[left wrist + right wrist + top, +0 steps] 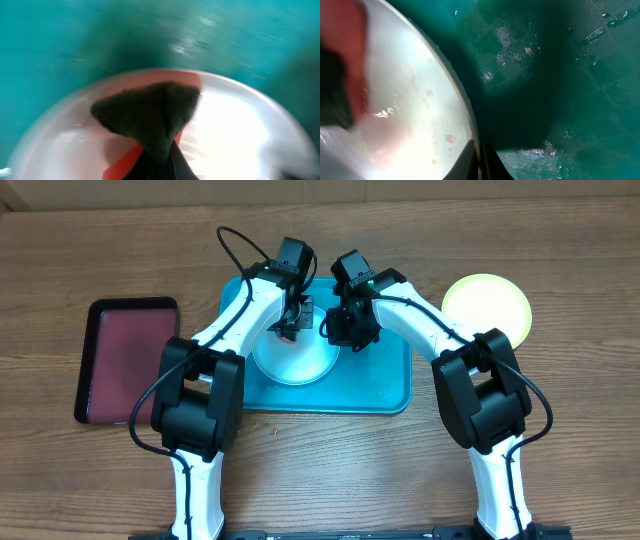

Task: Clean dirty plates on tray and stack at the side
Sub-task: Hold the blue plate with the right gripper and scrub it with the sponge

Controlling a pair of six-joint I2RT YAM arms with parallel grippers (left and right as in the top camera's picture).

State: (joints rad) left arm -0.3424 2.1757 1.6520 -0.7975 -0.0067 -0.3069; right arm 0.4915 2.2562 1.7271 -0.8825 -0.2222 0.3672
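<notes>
A pale, white-looking plate [296, 363] lies on the teal tray [385, 385]. My left gripper [288, 328] is shut on a dark sponge [145, 114] and presses it on the plate's [240, 125] far side, where its red layer [175, 76] shows. My right gripper [336, 335] is shut on the plate's right rim [462, 102], its fingers [477, 157] on either side of the edge. Small red specks [449, 138] dot the plate near that rim. A yellow-green plate [487, 306] lies on the table right of the tray. A third plate is not in view.
A dark-red, black-rimmed tray [128, 360] lies on the wooden table left of the teal tray. The teal tray's bare floor [560, 85] is wet. Both arms cross over the tray's back half.
</notes>
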